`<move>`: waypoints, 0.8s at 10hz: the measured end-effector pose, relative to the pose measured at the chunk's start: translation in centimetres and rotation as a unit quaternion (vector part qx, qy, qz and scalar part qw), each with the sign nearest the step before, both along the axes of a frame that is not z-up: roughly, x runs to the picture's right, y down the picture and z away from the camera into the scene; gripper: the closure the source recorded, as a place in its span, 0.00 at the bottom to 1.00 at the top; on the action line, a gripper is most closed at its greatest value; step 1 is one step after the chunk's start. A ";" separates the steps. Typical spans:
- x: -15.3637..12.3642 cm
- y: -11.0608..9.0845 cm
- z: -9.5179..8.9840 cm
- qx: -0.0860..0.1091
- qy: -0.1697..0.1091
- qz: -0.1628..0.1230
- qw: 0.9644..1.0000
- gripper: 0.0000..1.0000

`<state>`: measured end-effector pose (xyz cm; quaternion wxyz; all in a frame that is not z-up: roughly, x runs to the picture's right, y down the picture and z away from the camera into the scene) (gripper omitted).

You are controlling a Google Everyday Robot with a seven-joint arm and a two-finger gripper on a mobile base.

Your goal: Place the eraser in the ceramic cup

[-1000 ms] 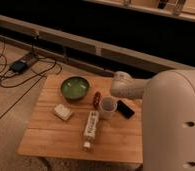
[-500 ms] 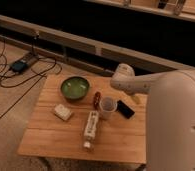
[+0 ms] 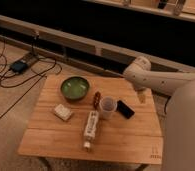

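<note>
My arm has risen since half a second ago. My end effector (image 3: 142, 95) is now hanging over the surface's (image 3: 51, 140) right rear edge, and I cannot tell whether it is released or clenched. The eraser (image 3: 125, 108) is lying flat just right of the ceramic cup (image 3: 107, 106), its long axis running rear-left to front-right.

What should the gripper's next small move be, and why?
Probably bring the gripper down and across until it sits over the eraser. The eraser lies flat on the table beside the ceramic cup, not yet grasped, while the gripper hangs on the side away from the cup, near the table's edge.
</note>
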<state>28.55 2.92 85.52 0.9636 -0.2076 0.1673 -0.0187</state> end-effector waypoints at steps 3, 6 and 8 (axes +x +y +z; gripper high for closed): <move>0.8 2.1 2.5 -0.036 0.034 0.050 0.998 0.20; -0.8 4.3 2.4 -0.044 0.060 0.100 0.992 0.20; -2.2 6.5 0.9 -0.050 0.045 0.125 0.990 0.20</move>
